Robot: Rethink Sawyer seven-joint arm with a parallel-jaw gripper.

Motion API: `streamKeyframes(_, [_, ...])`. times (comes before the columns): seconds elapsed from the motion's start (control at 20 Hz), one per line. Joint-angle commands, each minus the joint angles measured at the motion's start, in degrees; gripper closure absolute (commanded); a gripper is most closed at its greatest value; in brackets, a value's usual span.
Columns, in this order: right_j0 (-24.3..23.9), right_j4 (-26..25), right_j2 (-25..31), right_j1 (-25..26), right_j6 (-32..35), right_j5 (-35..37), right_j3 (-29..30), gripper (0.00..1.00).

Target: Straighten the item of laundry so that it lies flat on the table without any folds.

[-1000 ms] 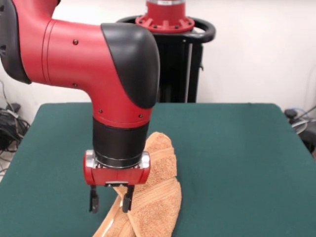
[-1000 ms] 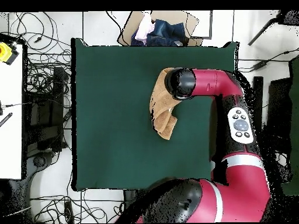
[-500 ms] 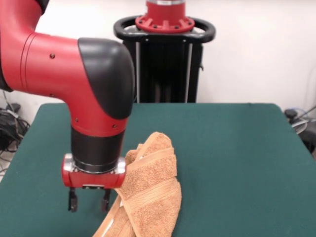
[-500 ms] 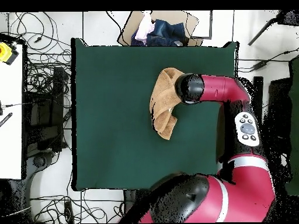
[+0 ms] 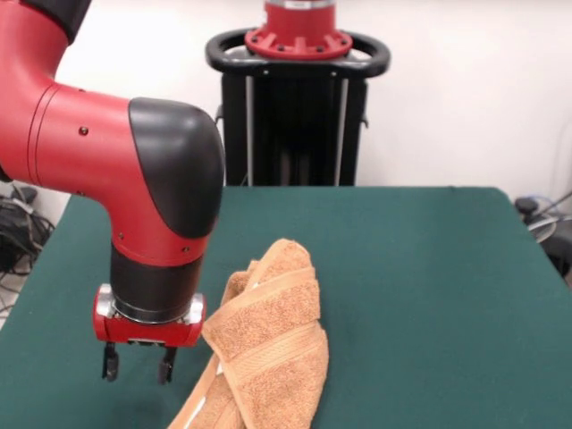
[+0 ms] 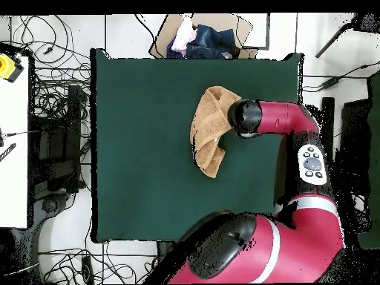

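The orange-tan terry-cloth towel (image 5: 266, 344) lies bunched in folds on the dark green felt desk (image 5: 429, 295) (nothing flattened yet). The red two-fingered gripper (image 5: 138, 365) hangs just beside the towel, fingers parted and empty.

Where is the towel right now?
In the front view, the bunched towel lies on the green table near the front edge, just right of the open tool, not touching it.

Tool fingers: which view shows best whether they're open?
Front view. The tool hangs beside the towel, both fingers visible, spread apart, nothing between them. Overhead, the arm's wrist covers the tool entirely.
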Motion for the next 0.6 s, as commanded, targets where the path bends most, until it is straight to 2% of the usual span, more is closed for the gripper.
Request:
streamKeyframes(0.05, [1.6,1.0,-0.1,0.0,7.3,-1.6,2.0,0.0])
streamKeyframes(0.45, [2.0,-1.2,-1.2,-0.4,5.3,-4.2,2.1,0.0])
streamKeyframes(0.6, [1.6,-2.8,-1.2,-0.5,3.8,-7.6,2.9,0.0])
